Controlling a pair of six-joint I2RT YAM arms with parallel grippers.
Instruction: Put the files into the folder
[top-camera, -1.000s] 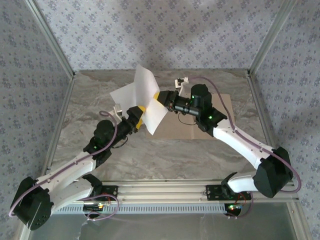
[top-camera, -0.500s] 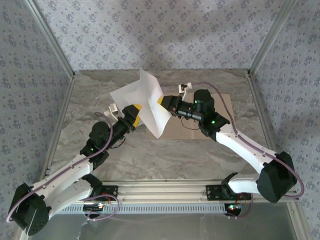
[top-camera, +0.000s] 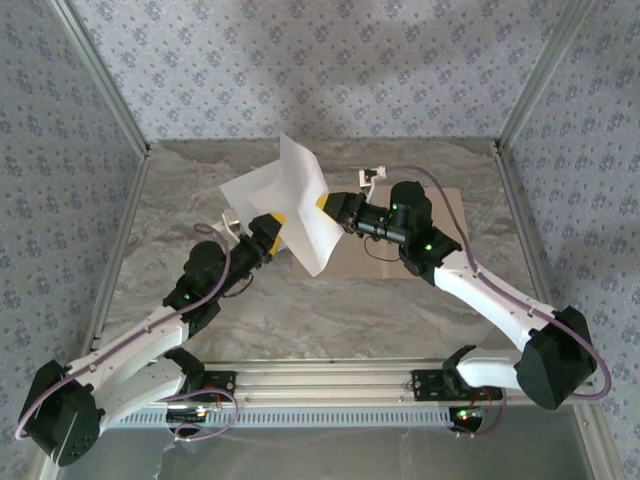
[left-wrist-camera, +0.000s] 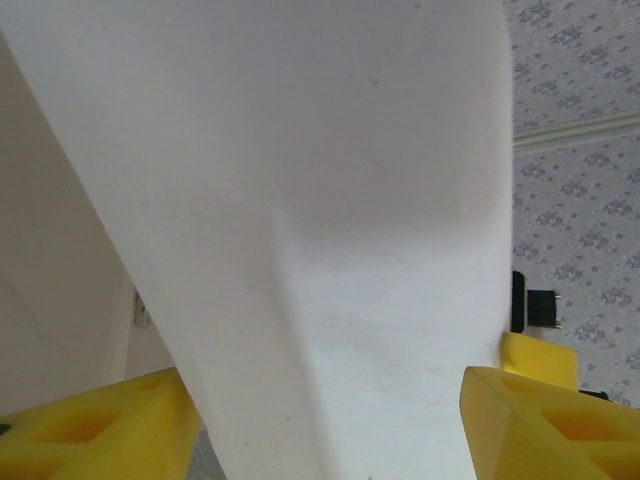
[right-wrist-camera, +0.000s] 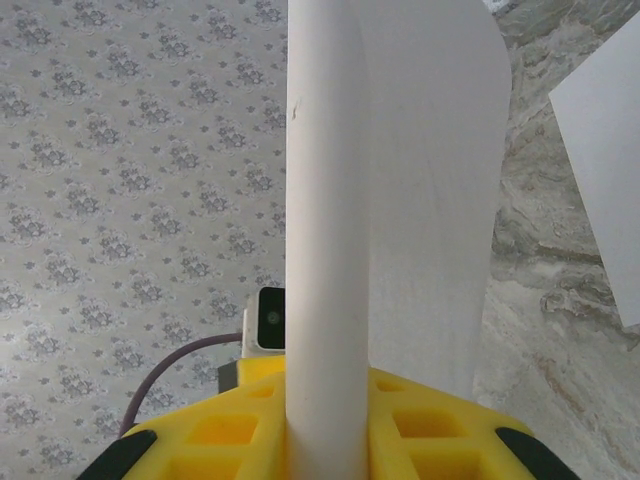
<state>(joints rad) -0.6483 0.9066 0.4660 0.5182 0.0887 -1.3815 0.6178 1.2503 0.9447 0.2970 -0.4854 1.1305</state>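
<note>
Aloft, blank white files (top-camera: 300, 195) clamped in right gripper (top-camera: 322, 205) (edge-on), left gripper (top-camera: 270, 225) spread wide around them.

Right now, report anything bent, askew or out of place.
The files hang in the air, bowed and curled instead of flat. The right hand pinches a curled edge; the left hand has its fingers apart with paper between them. The folder lies flat on the table beneath the right arm.
</note>
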